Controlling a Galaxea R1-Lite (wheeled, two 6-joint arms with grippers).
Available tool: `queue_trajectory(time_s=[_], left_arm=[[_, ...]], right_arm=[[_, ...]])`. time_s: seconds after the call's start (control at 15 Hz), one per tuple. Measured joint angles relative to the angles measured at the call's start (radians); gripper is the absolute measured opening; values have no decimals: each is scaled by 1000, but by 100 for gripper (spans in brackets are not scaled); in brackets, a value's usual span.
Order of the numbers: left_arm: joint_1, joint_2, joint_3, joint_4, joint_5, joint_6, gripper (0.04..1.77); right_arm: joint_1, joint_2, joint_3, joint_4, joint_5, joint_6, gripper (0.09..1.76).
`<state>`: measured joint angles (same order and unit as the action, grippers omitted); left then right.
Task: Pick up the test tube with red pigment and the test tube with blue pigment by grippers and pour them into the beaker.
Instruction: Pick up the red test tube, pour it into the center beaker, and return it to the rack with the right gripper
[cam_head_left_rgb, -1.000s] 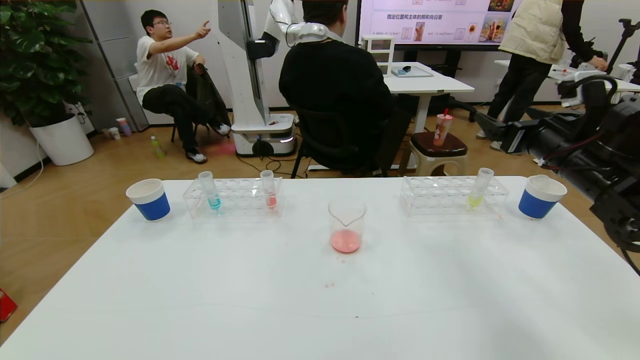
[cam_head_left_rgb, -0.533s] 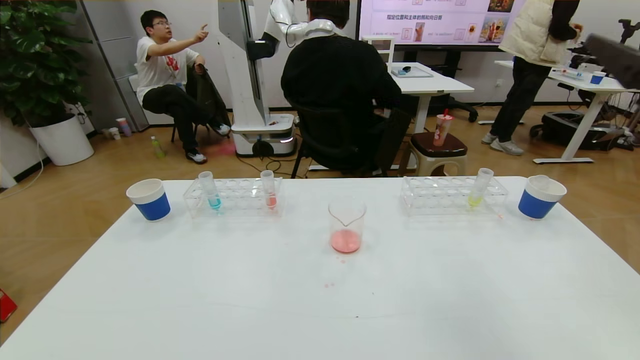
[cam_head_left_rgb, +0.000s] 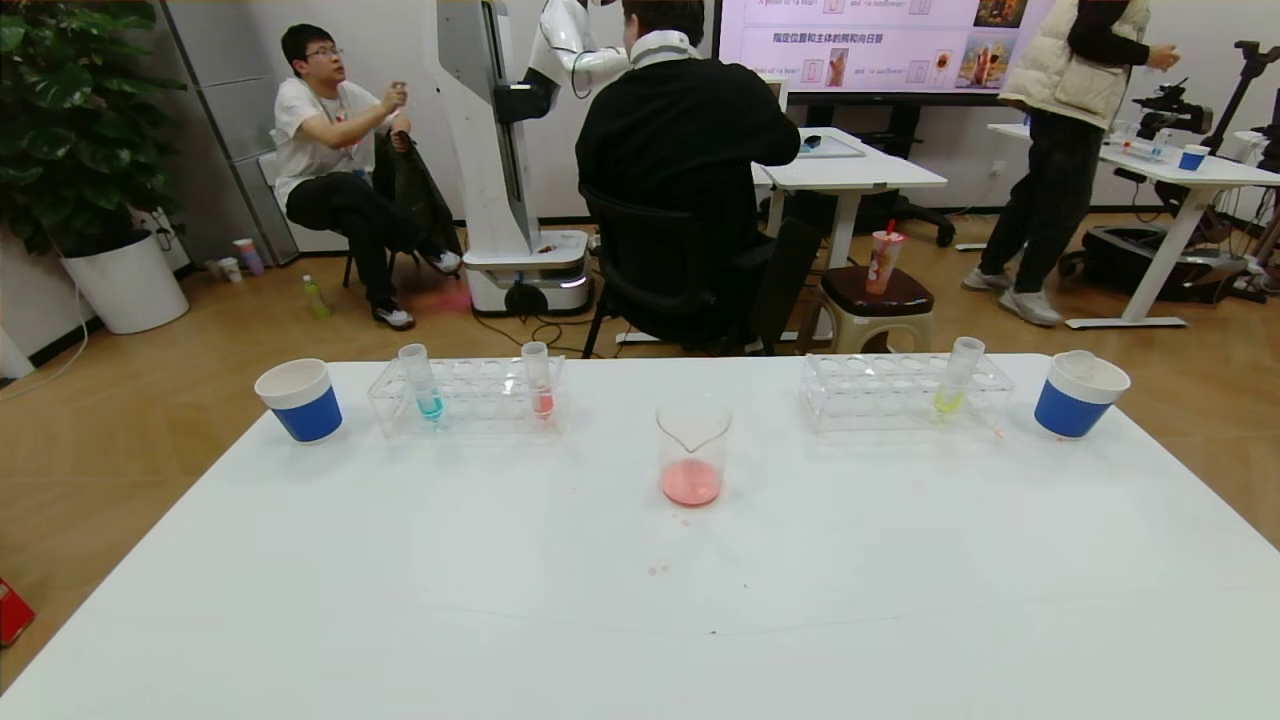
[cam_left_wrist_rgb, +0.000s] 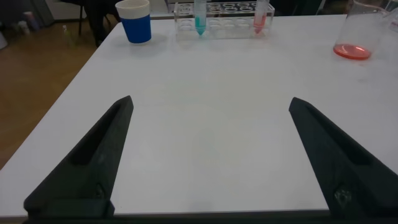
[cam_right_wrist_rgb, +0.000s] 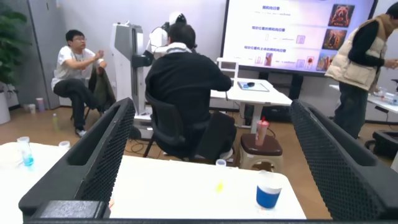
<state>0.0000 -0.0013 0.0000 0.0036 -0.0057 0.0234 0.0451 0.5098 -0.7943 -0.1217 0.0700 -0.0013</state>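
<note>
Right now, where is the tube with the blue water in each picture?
Head view: blue tube at the left rack's left end.
Left wrist view: far end, same rack.
Right wrist view: far off at the picture's edge.
Shared landmark: the blue paper cup beside the rack.

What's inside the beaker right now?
The beaker holds a shallow layer of pinkish-red liquid at the bottom; above that it looks empty. No blue is visible in it. A few pink drops lie on the table nearby.

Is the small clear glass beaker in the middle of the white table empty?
No, the small clear glass beaker holds a shallow layer of pinkish-red liquid at its bottom, seen in the head view.
</note>
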Motion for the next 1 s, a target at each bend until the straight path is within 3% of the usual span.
queue_trajectory(time_s=[0.33, 0.53, 0.8, 1.0], left_arm=[[0, 0, 0, 0, 0, 0, 175], [0, 0, 0, 0, 0, 0, 175], [0, 0, 0, 0, 0, -1, 175], [0, 0, 0, 0, 0, 0, 175]], right_arm=[[-28, -298, 108, 90, -7, -3, 174], [-42, -439, 183, 210, -5, -3, 174], [-46, -502, 301, 189, -24, -6, 174], [-45, -510, 499, 50, -24, -27, 174]])
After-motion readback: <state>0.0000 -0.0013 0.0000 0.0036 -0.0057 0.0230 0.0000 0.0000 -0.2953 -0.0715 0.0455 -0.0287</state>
